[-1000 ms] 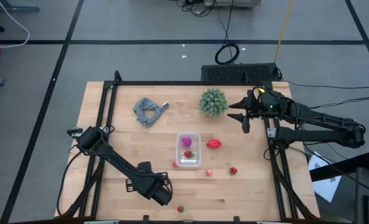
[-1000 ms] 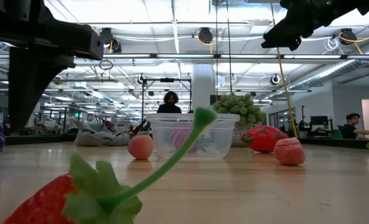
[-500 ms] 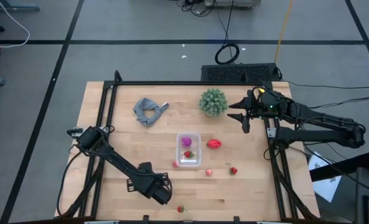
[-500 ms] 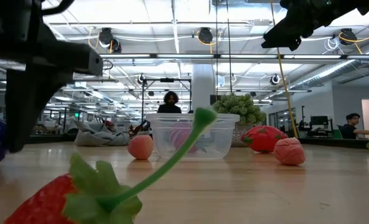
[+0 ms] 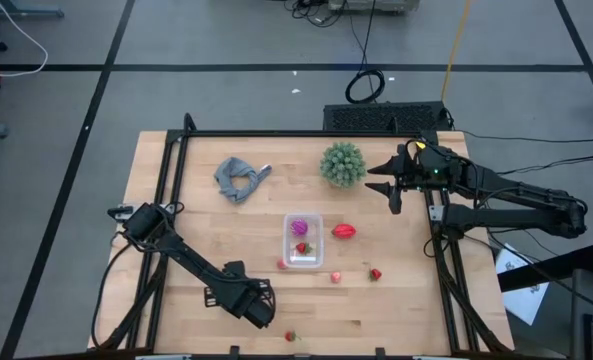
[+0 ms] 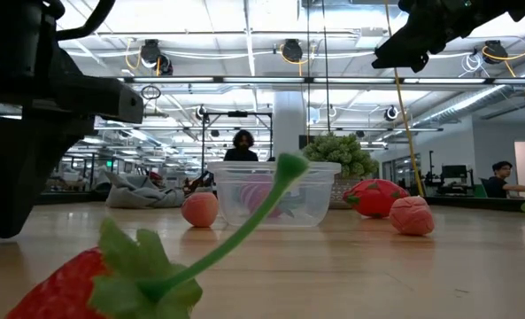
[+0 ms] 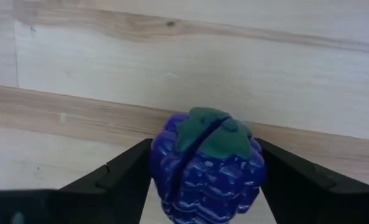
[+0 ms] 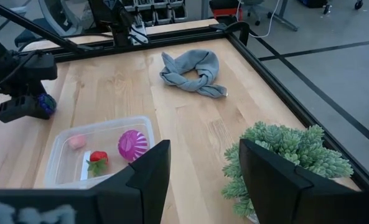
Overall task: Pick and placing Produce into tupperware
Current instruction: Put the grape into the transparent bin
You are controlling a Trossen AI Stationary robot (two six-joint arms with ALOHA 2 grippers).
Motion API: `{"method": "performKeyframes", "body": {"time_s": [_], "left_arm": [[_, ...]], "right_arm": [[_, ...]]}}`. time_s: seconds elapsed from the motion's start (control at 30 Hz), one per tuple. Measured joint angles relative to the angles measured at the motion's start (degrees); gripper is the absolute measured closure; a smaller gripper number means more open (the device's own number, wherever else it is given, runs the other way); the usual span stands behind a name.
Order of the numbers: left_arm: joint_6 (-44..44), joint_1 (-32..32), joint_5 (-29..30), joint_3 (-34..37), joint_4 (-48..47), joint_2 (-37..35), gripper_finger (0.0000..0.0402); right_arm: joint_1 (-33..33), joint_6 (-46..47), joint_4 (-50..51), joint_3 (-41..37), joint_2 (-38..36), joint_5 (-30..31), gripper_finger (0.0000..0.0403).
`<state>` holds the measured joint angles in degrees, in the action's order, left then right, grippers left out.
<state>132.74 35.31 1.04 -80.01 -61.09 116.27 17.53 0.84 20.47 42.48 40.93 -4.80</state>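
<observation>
Left gripper [image 7: 203, 180] clamping purple berry [image 7: 206, 165], bare wood around

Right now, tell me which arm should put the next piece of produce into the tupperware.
Left. The left gripper is shut on the blue berry, near the tupperware. The right gripper is open and empty, raised beside the green plant.

Showing pale matt wood on the table [image 5: 196, 220], with visible grain. Looking clear, glossy plastic on the tupperware [image 5: 303, 240]. Looking soft, crumpled on the grey cloth [image 5: 241, 178]. Appearing bumpy, shiny plastic on the purple berry [image 7: 206, 168].
</observation>
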Motion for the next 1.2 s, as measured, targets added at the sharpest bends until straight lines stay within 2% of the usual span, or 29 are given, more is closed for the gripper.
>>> {"method": "performKeyframes", "body": {"time_s": [0.27, 0.5, 0.8, 1.03, 1.2], "left_arm": [[-0.5, 0.0, 0.4, 0.0, 0.1, 0.0, 0.0173], [-0.8, 0.0, 0.6, 0.0, -0.1, -1.2, 0.0163], [-2.2, -0.9, 2.7, 0.0, -2.2, -8.4, 0.0161], [-9.3, -5.6, 12.4, 0.0, -0.7, -15.1, 0.016], [-23.1, -12.3, 18.3, -0.1, 8.0, -17.4, 0.016]], "right_arm": [[0.0, 0.0, 0.0, 0.0, 0.0, 0.0, 0.022], [0.0, 0.0, 0.0, 0.0, 0.0, 0.0, 0.022], [0.0, 0.0, 0.0, 0.0, 0.0, 0.0, 0.022], [0.0, 0.0, 0.0, 0.0, 0.0, 0.0, 0.022], [0.0, -0.7, 0.0, 0.0, 0.0, 0.0, 0.022]]}}
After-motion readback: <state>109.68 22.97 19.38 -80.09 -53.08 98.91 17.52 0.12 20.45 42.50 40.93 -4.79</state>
